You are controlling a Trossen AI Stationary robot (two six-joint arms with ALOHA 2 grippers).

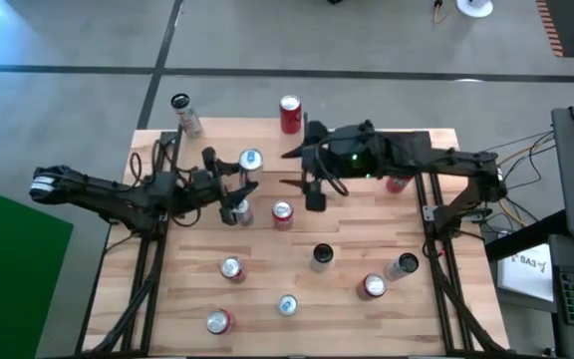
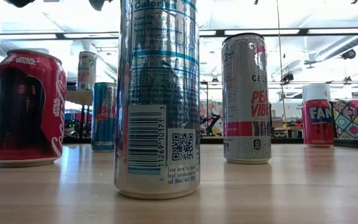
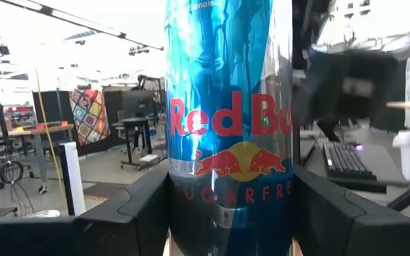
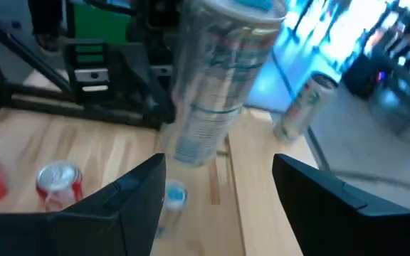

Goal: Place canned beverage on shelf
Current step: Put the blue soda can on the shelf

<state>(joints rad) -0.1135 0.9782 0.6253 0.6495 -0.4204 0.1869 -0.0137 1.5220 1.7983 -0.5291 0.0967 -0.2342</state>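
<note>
A blue Red Bull can (image 3: 226,107) hangs above the table, and my left gripper (image 1: 239,172) is shut on it. From above it shows as a blue-topped can (image 1: 250,160). My right gripper (image 1: 289,168) stands open just to that can's right. Its fingers point at the can (image 4: 216,78) and nothing is between them. In the low view a can (image 2: 87,70) stands on a raised light-wood board, the shelf (image 2: 79,95), far back on the left. My left gripper pinches the can's lower wall (image 3: 226,213) between its two fingers, one on each side. The fingers (image 3: 141,206) come about level from the table's left. The can stands upright in the hold, lifted clear above another can (image 4: 173,195) on the table.
Several cans stand about the wooden tabletop (image 1: 177,289): one (image 1: 239,211) below the held can, a red-topped one (image 1: 282,212) beside it, a red one (image 1: 290,113) at the far edge, and others toward the near edge (image 1: 287,304). Black arm frames flank both sides.
</note>
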